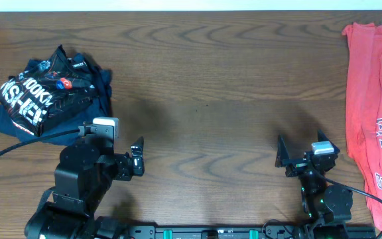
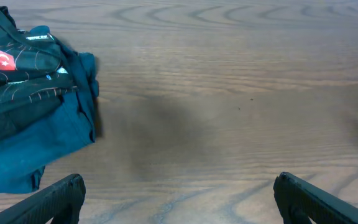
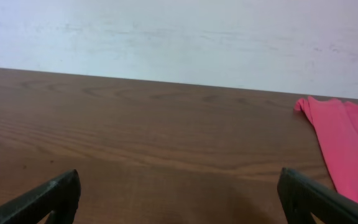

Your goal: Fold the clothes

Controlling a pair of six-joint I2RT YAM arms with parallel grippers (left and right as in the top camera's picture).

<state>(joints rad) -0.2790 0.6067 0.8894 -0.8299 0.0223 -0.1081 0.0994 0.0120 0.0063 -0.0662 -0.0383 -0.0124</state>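
Black jersey (image 1: 42, 93) bears bold white lettering, barely legible.

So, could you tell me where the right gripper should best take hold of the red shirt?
Probably the inner edge of the red shirt, facing the middle of the table. The shirt lies flat and stretched along the right side, so that edge is nearest. The right gripper, open, could approach from the left and pinch it.
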